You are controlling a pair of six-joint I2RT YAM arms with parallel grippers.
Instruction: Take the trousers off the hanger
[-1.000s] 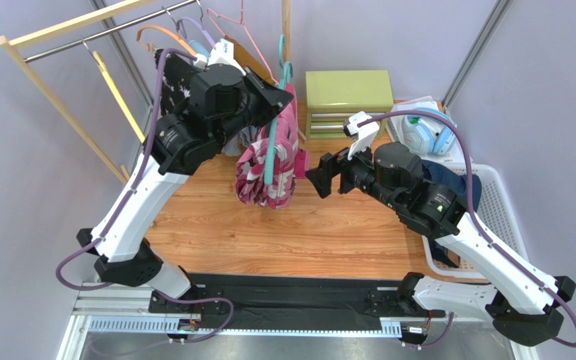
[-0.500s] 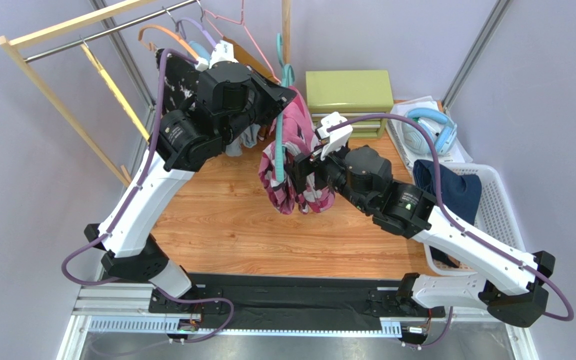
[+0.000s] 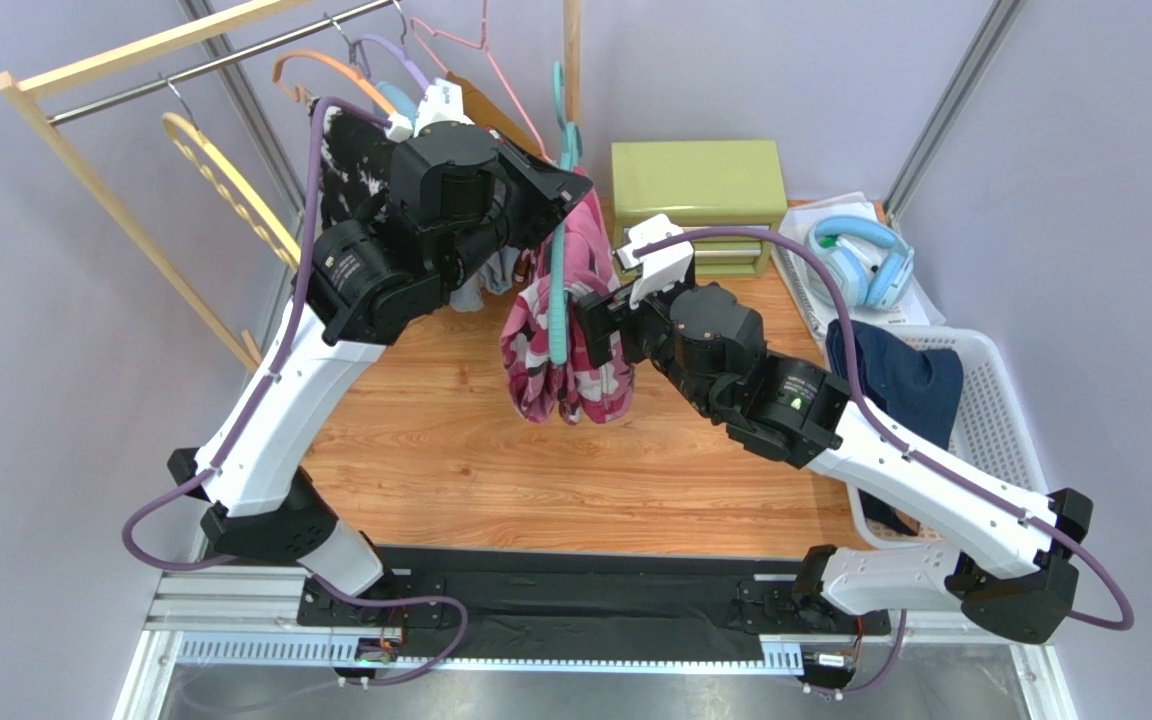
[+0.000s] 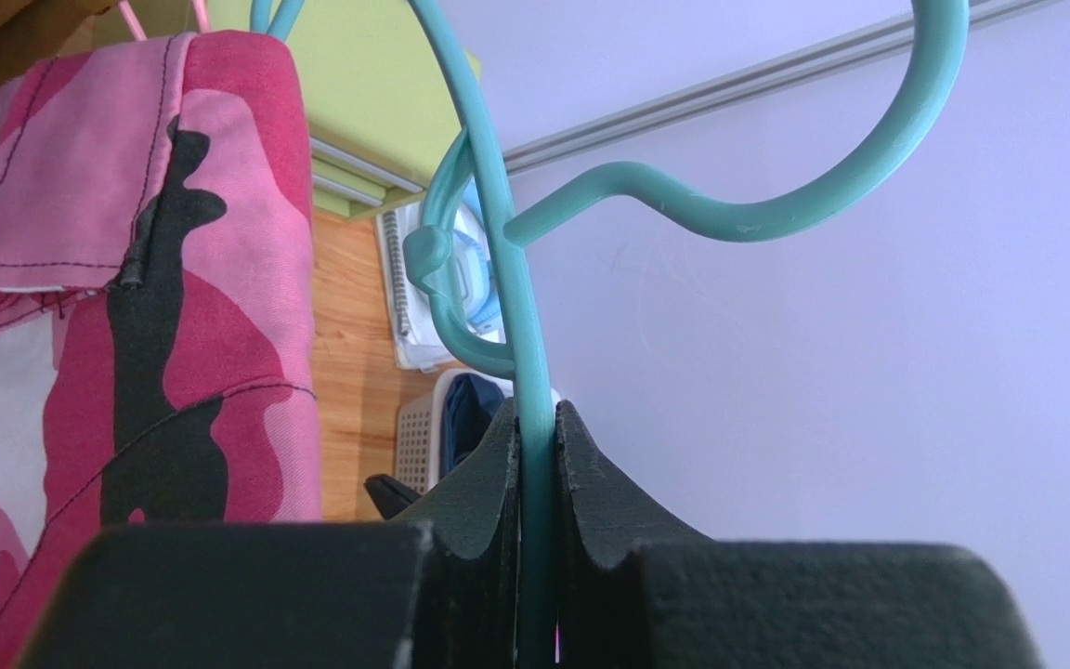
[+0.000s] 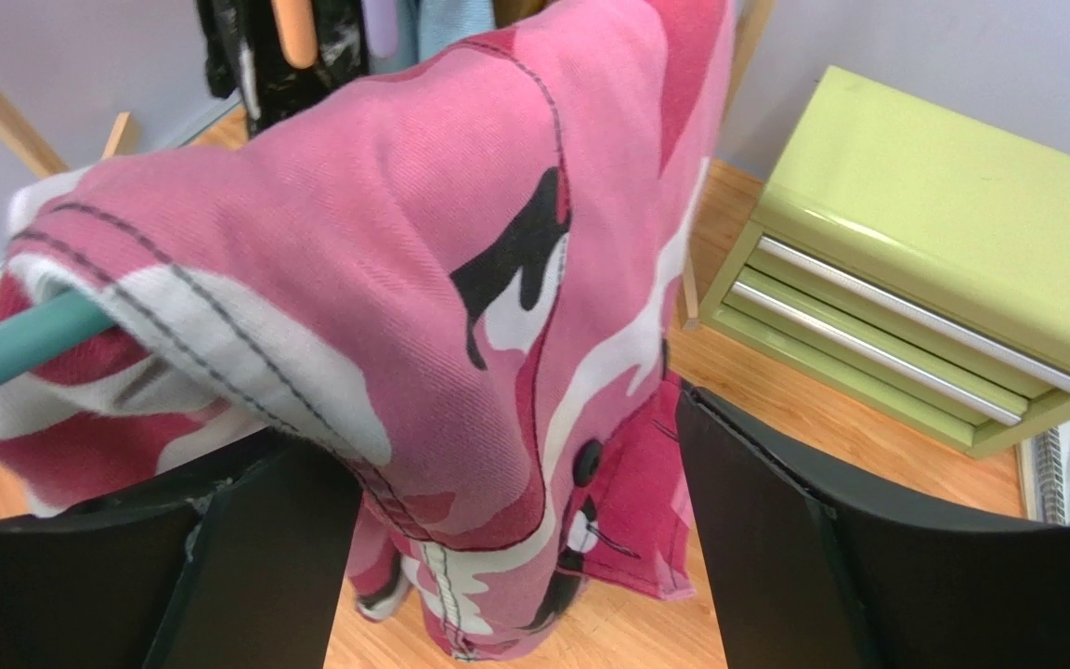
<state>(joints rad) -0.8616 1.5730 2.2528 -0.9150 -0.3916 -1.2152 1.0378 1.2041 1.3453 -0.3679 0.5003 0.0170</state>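
Observation:
The pink camouflage trousers (image 3: 575,353) hang folded over a teal hanger (image 3: 554,308), held above the wooden table. My left gripper (image 3: 561,192) is shut on the hanger's plastic arm, beside its hook. The trousers fill the left of the left wrist view (image 4: 122,307). My right gripper (image 3: 599,320) is open, with one jaw on each side of the hanging trousers (image 5: 499,251). I cannot tell whether the jaws touch the fabric. The hanger's bar (image 5: 11,349) shows under the fabric. The navy trousers (image 3: 898,375) lie in the white basket (image 3: 1003,435).
A green drawer box (image 3: 695,183) stands at the back, with blue headphones (image 3: 860,255) to its right. A wooden clothes rack (image 3: 132,60) at the back left holds several hangers and a black garment with white splotches (image 3: 345,158).
My right arm has swung left, and its open jaws now straddle the pink trousers. The left gripper has shifted the hanger and trousers a little to the right.

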